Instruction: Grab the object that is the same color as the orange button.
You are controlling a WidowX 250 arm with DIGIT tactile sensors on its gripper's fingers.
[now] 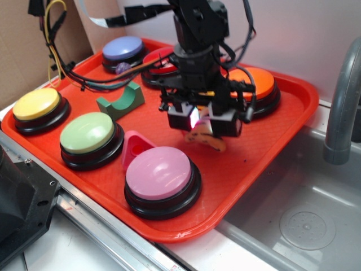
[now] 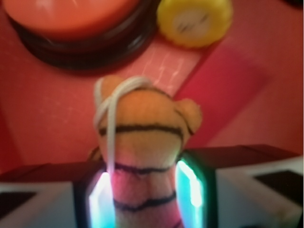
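**Tiger in the grip, lift yet to be confirmed**

We see the gripper (image 1: 203,120) poised over the middle of the red tray (image 1: 293,96), its fingers (image 2: 102,199) drawn in narrow against the flanks of the small orange plush tiger (image 2: 145,156), the white string loop (image 2: 111,111) trailing over its head. The orange button (image 1: 256,84) sits just behind, its colour a match. In the exterior view the tiger hangs below the gripper, near the pink button (image 1: 161,172). We judge the grab essentially made; whether the toy has cleared the tray we cannot tell.
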